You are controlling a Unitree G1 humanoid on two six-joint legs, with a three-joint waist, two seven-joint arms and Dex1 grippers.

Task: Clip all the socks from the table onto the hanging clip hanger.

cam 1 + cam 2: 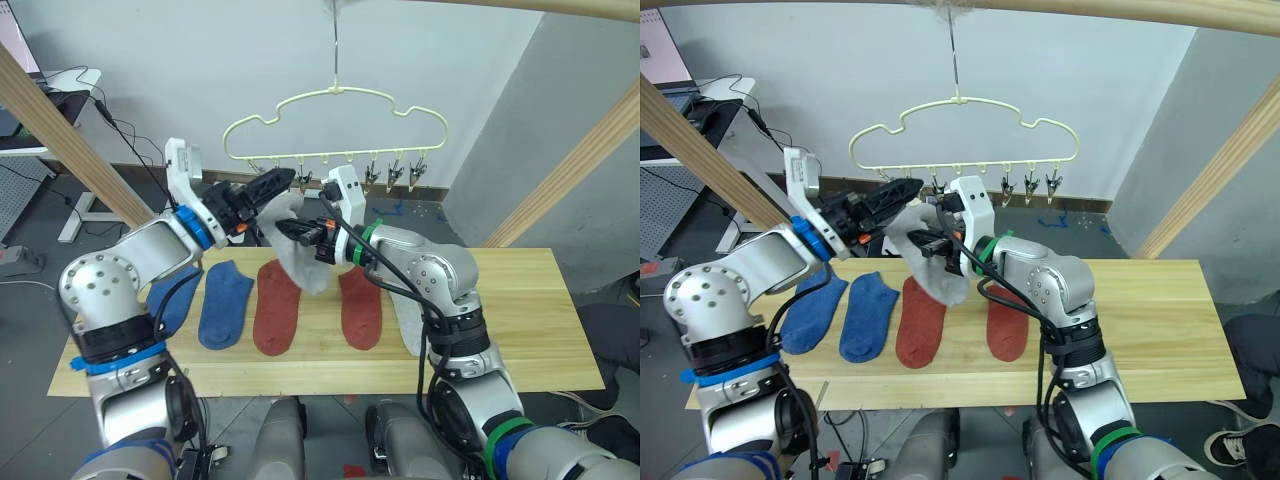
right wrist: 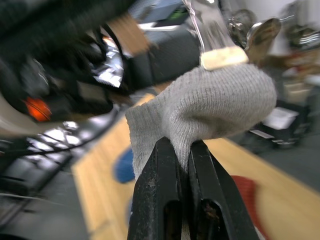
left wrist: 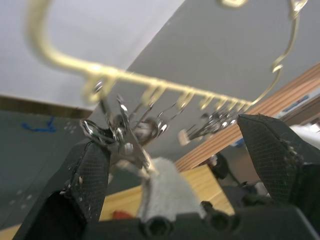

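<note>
Right gripper (image 2: 182,150) pinching light grey knit sock (image 2: 210,107) shut-tight, top edge touching leftmost small metal clip (image 3: 125,142) of pale-yellow wire hanger (image 1: 335,115); left gripper (image 3: 185,165) spread around that clip, sock hanging lengthwise below, above table's (image 1: 520,300) rear edge.

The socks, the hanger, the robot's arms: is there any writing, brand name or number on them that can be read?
No readable text stands anywhere in these pictures.
The grey sock held in the right claw: plain knit, no label.
The blue socks and red socks on the table: no markings.
The clip hanger: bare wire and clips.
The left claw: plain black pads.
</note>
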